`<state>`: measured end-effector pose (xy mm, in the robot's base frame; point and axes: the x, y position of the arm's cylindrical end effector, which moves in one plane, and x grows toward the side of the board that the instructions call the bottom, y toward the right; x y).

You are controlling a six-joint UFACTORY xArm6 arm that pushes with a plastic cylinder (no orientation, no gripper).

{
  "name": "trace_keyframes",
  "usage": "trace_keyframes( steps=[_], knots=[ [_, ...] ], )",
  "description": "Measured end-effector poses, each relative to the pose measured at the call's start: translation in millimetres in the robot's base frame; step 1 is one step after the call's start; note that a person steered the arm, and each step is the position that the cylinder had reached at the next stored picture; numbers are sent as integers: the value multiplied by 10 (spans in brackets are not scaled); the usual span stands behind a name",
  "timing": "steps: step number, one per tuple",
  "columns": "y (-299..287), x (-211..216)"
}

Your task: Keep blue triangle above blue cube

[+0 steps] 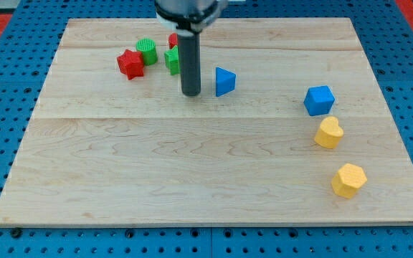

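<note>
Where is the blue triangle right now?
The blue triangle sits in the board's upper middle, just right of my tip, well left of the blue cube.

Red star block [130, 64] sitting near the wooden board's [192, 172] top left, green cylinder [147, 50] just beside it. Another green block [171, 60] and red block [173, 39] lying partly hidden. Yellow heart [328, 132] and yellow hexagon [348, 180] resting at right.

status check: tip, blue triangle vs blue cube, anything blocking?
My tip down on board, just left of blue triangle. Blue cube far to view's right, slightly lower. Path between them open; yellow blocks sit below the cube.
</note>
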<state>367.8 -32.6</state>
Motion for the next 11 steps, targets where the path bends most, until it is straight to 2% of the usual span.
trace_keyframes(
  steps=[2, 4, 5, 6, 7, 8, 9, 11],
  knots=[
    [930, 106],
    [1932, -228],
    [2081, -206],
    [1338, -440],
    [1953, -765],
    [2842, -720],
    [2923, -327],
    [2532, -258]
  ],
)
